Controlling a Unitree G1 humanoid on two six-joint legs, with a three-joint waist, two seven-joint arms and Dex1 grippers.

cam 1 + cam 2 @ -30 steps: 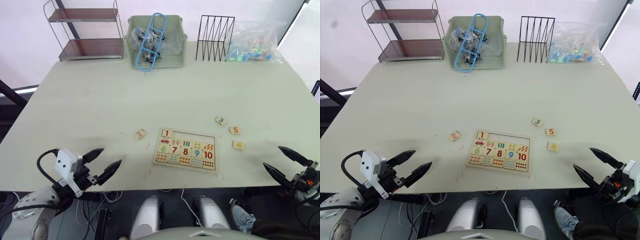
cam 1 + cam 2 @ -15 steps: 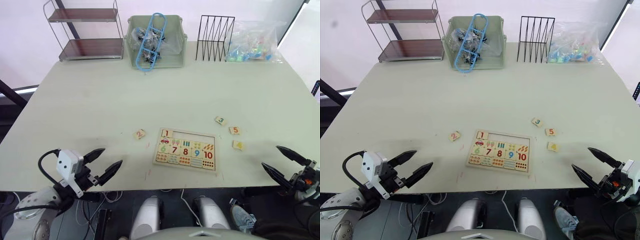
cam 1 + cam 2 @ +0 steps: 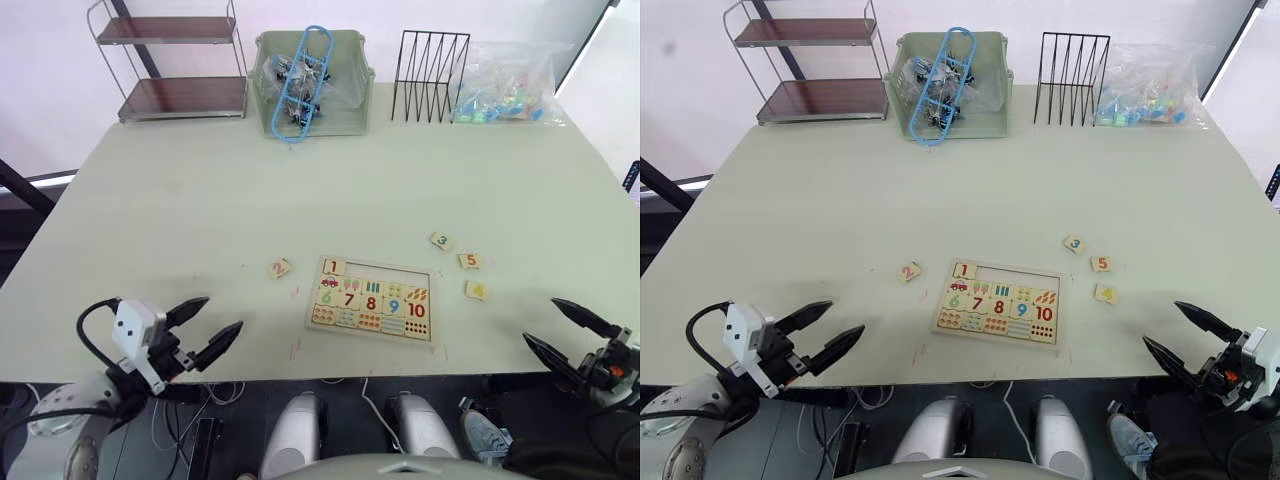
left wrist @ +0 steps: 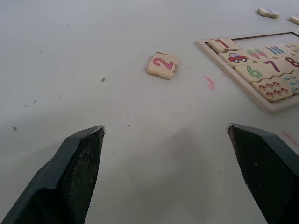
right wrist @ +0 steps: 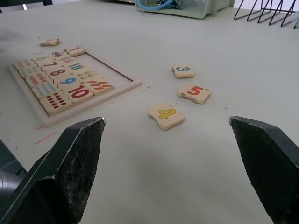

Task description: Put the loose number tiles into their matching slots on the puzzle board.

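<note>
The puzzle board [image 3: 428, 272] lies near the table's front, its top row of slots [image 3: 388, 271] bare except for tile 1 [image 3: 334, 267] at its left end. Tile 2 [image 3: 280, 268] lies loose left of the board. Tiles 3 [image 3: 441, 241], 5 [image 3: 469, 261] and 4 [image 3: 477, 290] lie loose to its right. My left gripper [image 3: 208, 327] hovers open at the front left, pointing toward tile 2 [image 4: 162, 65]. At the front right edge my right gripper [image 3: 563, 331] is open, short of tile 4 [image 5: 165, 115].
Along the table's back stand a two-tier shelf [image 3: 180, 62], a green bin [image 3: 312, 80] with a blue rack in it, a black wire rack [image 3: 431, 62] and a clear bag of coloured pieces [image 3: 505, 85].
My right gripper has drawn back and down a little toward the table's front right edge. The left gripper and the tiles have stayed put.
</note>
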